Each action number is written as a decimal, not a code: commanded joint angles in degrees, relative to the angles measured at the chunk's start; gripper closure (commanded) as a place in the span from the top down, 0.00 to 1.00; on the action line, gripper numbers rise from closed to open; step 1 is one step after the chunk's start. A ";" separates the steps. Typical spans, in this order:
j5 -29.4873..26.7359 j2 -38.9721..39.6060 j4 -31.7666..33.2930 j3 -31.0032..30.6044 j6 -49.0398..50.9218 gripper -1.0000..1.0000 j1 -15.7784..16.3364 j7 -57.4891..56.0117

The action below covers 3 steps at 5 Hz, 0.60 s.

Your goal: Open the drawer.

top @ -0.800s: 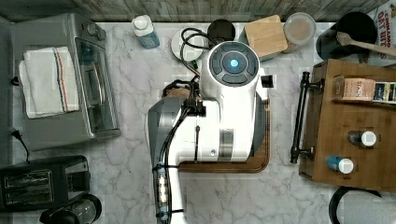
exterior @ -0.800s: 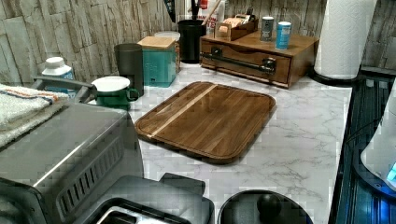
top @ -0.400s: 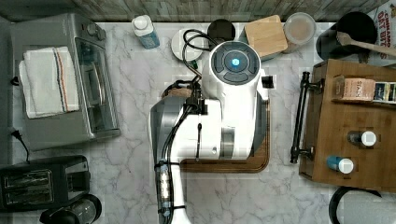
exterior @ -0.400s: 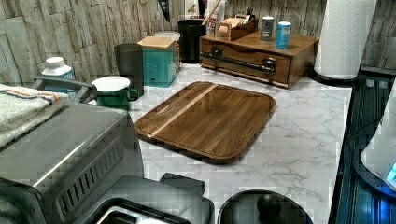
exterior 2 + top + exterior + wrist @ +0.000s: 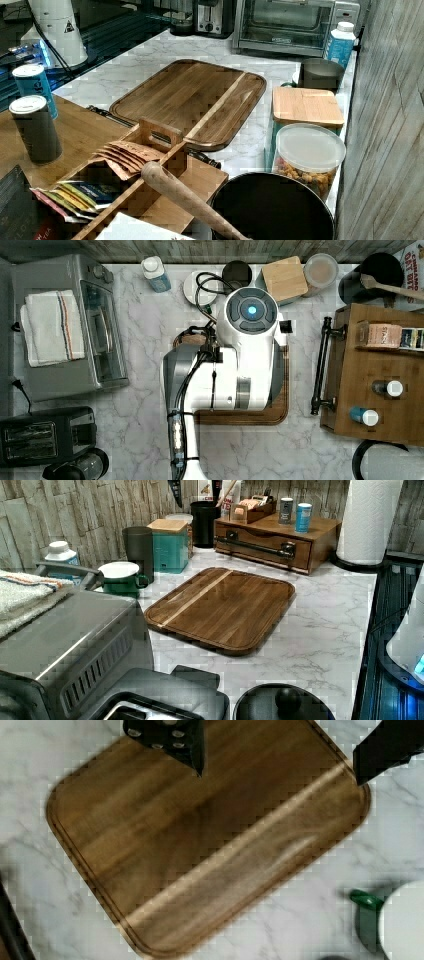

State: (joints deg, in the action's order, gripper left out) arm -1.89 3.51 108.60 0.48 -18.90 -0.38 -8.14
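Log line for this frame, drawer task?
drawer: closed | bar handle: untouched | gripper: open, empty, above cutting board | phase: pre-approach

Marble counter bearing cutting board, drawer, seemingly shut.

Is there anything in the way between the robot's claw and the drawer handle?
Nothing visible. The gripper hangs open above the cutting board, and only bare marble counter lies between the board and the drawer handle.

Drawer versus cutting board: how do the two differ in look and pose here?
The drawer is a box front with a long black bar handle; the cutting board is handle-free with rounded corners. The drawer's top carries cans; the cutting board lies flat and bare on the counter. Both are brown wood.
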 commanded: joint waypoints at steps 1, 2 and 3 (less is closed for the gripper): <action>4.51 3.15 -1.30 -1.97 -2.79 1.00 -10.94 -21.68; 4.10 5.10 -2.23 4.43 -4.60 1.00 -8.21 -28.19; 3.90 5.70 -1.33 5.77 -8.35 1.00 -9.90 -33.44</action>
State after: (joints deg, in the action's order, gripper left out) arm 1.35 8.73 109.72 4.18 -26.21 -6.40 -36.96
